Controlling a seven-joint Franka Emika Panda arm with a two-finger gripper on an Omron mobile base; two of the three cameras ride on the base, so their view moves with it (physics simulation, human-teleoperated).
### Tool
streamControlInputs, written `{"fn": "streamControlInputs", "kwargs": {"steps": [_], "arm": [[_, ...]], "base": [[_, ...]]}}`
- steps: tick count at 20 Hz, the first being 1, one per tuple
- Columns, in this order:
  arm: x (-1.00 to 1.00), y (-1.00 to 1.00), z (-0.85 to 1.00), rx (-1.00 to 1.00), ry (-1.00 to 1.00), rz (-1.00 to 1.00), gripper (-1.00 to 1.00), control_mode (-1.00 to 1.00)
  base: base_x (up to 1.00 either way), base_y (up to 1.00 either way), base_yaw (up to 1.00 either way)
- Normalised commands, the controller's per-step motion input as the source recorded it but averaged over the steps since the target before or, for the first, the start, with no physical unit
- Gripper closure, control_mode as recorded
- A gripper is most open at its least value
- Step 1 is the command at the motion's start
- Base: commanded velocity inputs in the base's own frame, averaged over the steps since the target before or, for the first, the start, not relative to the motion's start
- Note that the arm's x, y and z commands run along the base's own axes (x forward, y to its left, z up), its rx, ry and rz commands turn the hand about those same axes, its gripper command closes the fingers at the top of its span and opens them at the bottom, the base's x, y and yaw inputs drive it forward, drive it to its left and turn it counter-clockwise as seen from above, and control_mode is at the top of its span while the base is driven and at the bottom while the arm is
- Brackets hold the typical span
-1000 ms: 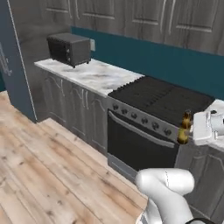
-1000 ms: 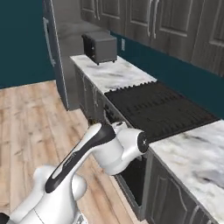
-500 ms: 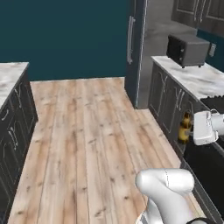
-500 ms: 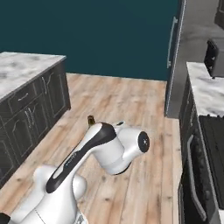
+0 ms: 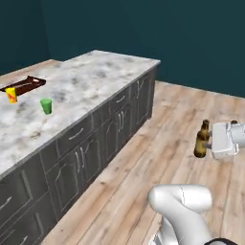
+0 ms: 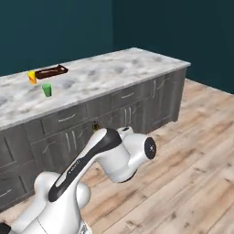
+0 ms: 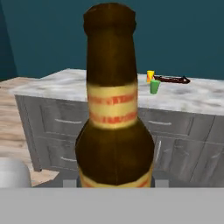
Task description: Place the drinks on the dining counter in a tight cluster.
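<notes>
While the base is swinging round from the stove wall it was facing a second ago, the left base view is now taking in the dining bench (image 5: 91, 81), which is filling the left half of the frame with its marbled top and dark drawer fronts. A green cup (image 5: 46, 105) and a yellow-orange cup (image 5: 11, 94) are standing near the left edge, beside a dark tray (image 5: 25, 85). At the right edge the end effector (image 5: 206, 143) is carrying the brown beer bottle (image 5: 201, 140) upright over the wooden floor (image 5: 158, 158), well apart from the bench, just as it was carrying it in the earlier frames.

In the right base view the same bench (image 6: 105, 73) is stretching across the upper half, with the green cup (image 6: 46, 89), the yellow-orange cup (image 6: 31, 77) and the tray (image 6: 50, 71) at upper left. The white arm is crossing the lower left, and only the bottle's neck (image 6: 95, 126) is peeking out above it.

In the hand view the beer bottle (image 7: 114, 105) is standing close and central, its lower body gripped by the closed end effector at the bottom edge, with the bench (image 7: 197, 94) behind it and the two cups at upper right.

So only the viewpoint is changing; the grip is holding. The delivery is now lining up with its target, though the bottle is not yet over the top, and no other drinks are visible there.
</notes>
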Motion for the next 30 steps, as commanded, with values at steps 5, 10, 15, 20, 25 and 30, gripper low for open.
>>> {"fn": "streamControlInputs", "kwargs": {"steps": [5,10,15,20,25,30], "arm": [[0.0,0.0,0.0,0.0,0.0,0.0,1.0,1.0],[0.0,0.0,0.0,0.0,0.0,0.0,1.0,1.0],[0.0,0.0,0.0,0.0,0.0,0.0,1.0,1.0],[0.0,0.0,0.0,0.0,0.0,0.0,1.0,1.0],[0.0,0.0,0.0,0.0,0.0,0.0,1.0,1.0],[0.0,0.0,0.0,0.0,0.0,0.0,1.0,1.0]], "base": [[0.0,0.0,0.97],[0.17,0.0,0.97],[0.76,-0.45,0.64],[1.0,-1.0,0.01],[0.85,-1.0,0.0],[0.54,-1.0,0.0]]}}
